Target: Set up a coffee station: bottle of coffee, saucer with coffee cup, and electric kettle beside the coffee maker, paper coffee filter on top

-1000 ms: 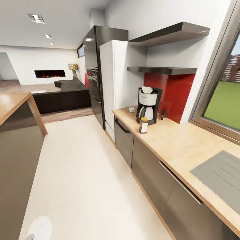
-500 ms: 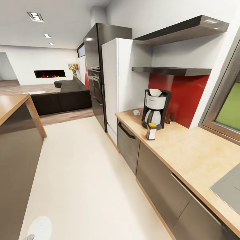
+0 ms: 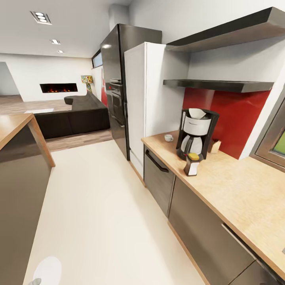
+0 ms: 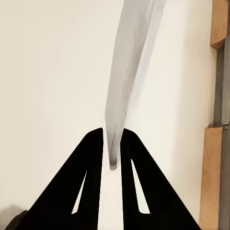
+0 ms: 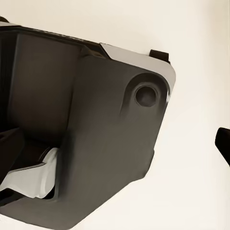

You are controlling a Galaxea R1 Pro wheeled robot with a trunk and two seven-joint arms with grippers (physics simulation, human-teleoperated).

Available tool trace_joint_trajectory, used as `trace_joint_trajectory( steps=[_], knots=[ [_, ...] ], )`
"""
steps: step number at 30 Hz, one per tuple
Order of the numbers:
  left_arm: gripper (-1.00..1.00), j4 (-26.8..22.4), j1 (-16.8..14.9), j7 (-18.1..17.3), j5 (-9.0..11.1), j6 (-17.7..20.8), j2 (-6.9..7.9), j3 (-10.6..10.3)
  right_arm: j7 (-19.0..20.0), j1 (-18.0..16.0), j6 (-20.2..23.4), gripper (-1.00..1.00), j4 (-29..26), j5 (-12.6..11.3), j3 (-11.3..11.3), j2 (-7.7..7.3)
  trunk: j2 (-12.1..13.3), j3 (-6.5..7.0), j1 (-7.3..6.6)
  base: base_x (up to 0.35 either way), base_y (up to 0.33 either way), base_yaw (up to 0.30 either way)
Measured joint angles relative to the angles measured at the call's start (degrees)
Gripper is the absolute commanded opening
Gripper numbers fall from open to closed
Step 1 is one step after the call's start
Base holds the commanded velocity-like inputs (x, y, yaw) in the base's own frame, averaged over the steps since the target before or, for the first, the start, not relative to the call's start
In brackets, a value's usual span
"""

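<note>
The black and white coffee maker (image 3: 196,134) stands on the wooden countertop (image 3: 237,186) by the red backsplash, with a white paper filter (image 3: 196,113) on its top. A small bottle with a yellow cap (image 3: 192,164) stands right in front of it. The white coffee cup (image 3: 169,137) sits on the counter a little beyond, toward the fridge. My left gripper (image 4: 112,158) is shut on a thin grey-white saucer (image 4: 127,72), seen edge-on between the black fingers (image 4: 91,182). In the head view the saucer (image 3: 47,271) is a pale disc low at the left.
A small tan object (image 3: 215,146) sits behind the coffee maker. Two dark shelves (image 3: 217,84) hang above the counter, beside a white fridge (image 3: 148,103). A wood-topped island (image 3: 16,166) bounds the pale floor aisle (image 3: 99,213) at left. The right wrist view looks at my dark base (image 5: 96,129).
The camera has moved forward along the aisle, so the coffee maker and counter look bigger and sit further right. The sink has left the picture. The counter's things kept their places.
</note>
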Motion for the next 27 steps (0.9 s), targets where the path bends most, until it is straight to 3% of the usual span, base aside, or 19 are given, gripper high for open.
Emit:
trace_joint_trajectory(
  steps=[27],
  knots=[
    [-1.00, 0.0, 0.0, 0.0, 0.0, 0.0, -0.01, 0.0, 0.1, 0.0, -0.1, 1.00, 0.0, 0.0, 0.1, 0.01, 0.0, 0.00, 0.00, 0.298, 0.221, 0.000]
  ],
)
